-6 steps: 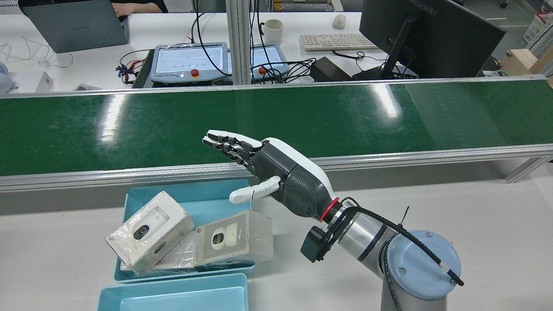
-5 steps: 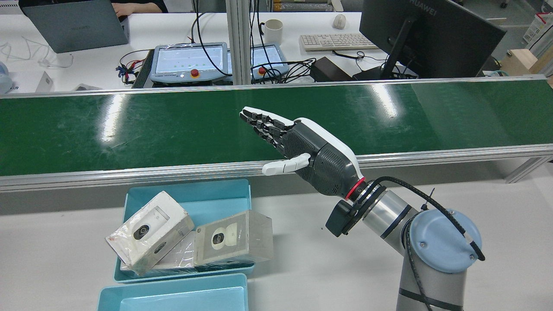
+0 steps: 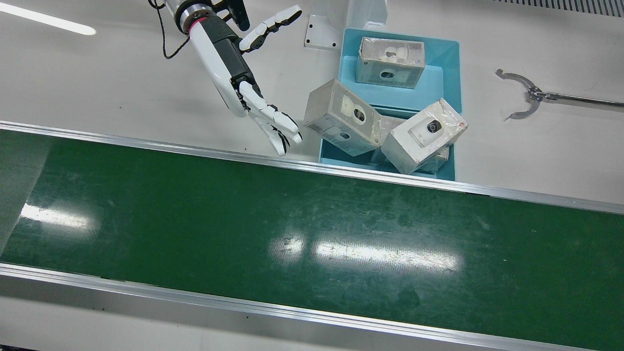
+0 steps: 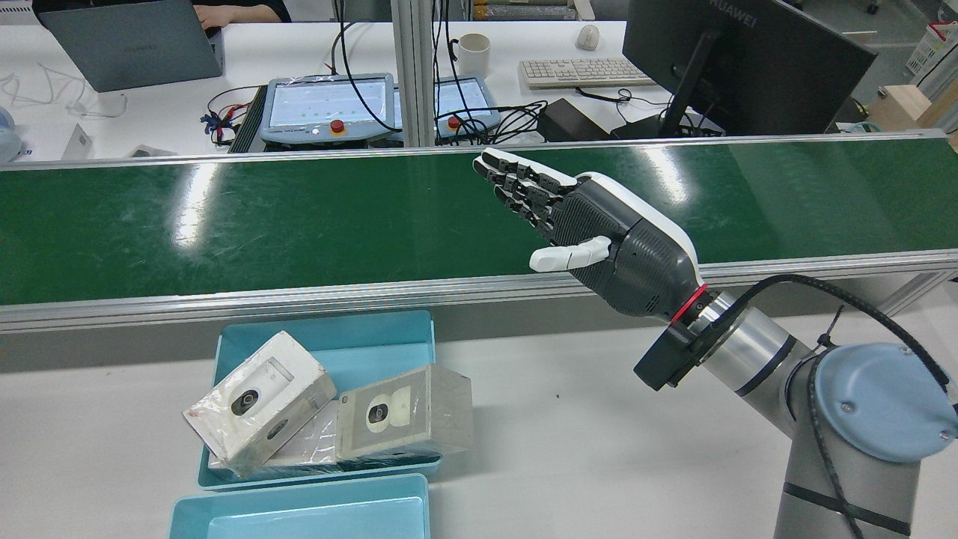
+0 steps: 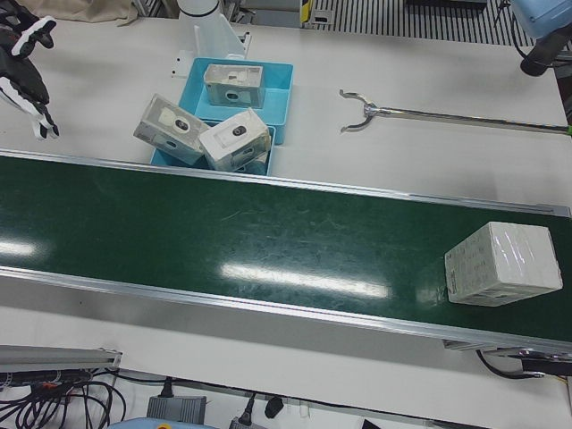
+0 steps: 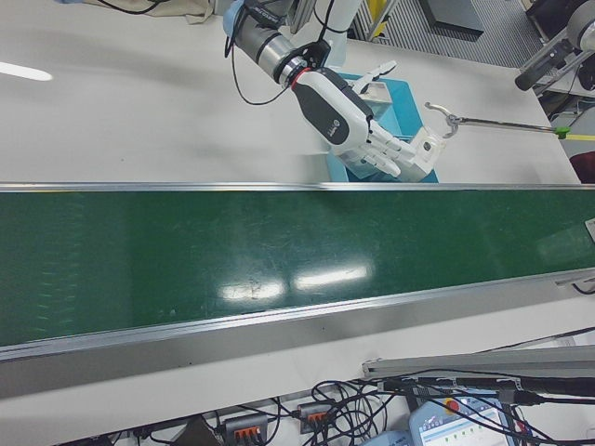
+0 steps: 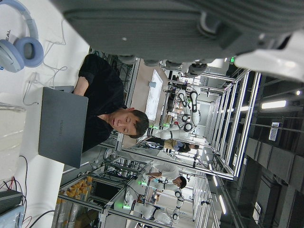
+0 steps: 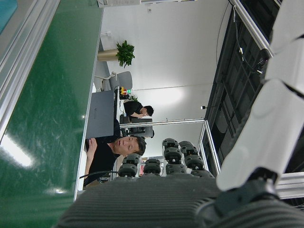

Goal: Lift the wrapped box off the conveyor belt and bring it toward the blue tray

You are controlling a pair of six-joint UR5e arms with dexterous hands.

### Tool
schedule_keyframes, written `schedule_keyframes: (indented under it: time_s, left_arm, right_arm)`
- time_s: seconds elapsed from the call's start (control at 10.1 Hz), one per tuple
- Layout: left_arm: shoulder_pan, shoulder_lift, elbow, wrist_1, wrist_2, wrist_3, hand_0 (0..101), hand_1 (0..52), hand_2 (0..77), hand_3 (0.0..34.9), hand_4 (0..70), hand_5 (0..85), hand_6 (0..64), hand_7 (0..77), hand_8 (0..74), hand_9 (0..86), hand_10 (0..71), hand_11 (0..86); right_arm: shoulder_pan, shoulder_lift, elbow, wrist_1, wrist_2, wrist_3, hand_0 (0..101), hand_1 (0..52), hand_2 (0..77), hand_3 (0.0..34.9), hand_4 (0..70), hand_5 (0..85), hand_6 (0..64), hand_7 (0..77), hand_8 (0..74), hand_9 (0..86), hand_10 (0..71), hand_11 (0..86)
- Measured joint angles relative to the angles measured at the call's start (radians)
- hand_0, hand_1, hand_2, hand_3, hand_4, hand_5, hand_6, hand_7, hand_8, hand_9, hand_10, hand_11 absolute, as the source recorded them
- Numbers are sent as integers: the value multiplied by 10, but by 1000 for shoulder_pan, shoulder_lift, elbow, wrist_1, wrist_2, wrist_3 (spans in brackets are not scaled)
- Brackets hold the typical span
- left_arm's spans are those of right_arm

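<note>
1. My right robot hand (image 4: 591, 224) is spread wide and flat, fingers (image 4: 516, 183) straight out and thumb set apart; it has hold of nothing.
2. In the rear view it reaches out above the green conveyor belt (image 4: 299, 217), fingertips close to the belt's far rail. In the front view it sits over the white desk (image 3: 97, 83), fingertips at the belt's near rail.
3. The right hand view shows the same: my dark fingers extended, the pale thumb off to one side, no object between them.
4. My left robot hand (image 7: 190, 28) appears only in its own camera, as a dark palm with fingers partly curled near the top of the frame. Nothing shows in its grasp, but I cannot tell how far open it is.
5. The wrapped box (image 5: 502, 264) lies on the belt, seen best in the left-front view at the belt's right end, close to the near rail and well apart from my right robot hand.
6. The blue tray (image 3: 451, 53) sits on the desk beside the belt, with a second tray adjoining it toward the belt. One wrapped box lies in the far tray; two tilted ones lean together in the near tray.
7. A metal grabber tool (image 3: 531, 95) lies on the desk beyond the trays.
</note>
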Motion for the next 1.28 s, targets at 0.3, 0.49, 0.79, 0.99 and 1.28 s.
schedule_keyframes:
  time_s: [0.3,0.49,0.79,0.99,1.28]
  left_arm:
    - [0,0,0,0,0,0,0,0,5,0,0,11,0,0,0,0,0,0]
    - [0,0,0,0,0,0,0,0,5,0,0,11,0,0,0,0,0,0]
    - [0,0,0,0,0,0,0,0,5,0,0,11,0,0,0,0,5,0]
    - [0,0,0,0,0,0,0,0,5,0,0,11,0,0,0,0,0,0]
    - [0,0,0,0,0,0,0,0,5,0,0,11,0,0,0,0,5,0]
  right_arm:
    - [38,-43,48,-4,-51,10,407,87,131,0,65,82,71,0,38,27,49,71]
    - [47,-49,48,-6,-67,10,410,87,131,0,65,87,71,0,33,27,44,71]
    - [46,-48,49,-6,-73,8,409,87,120,0,65,87,60,5,33,22,49,71]
    - [48,-48,56,-6,-91,10,407,82,120,0,76,87,76,5,33,22,49,76]
    - [48,-47,43,-6,-97,9,408,82,120,0,76,98,76,27,44,38,49,82]
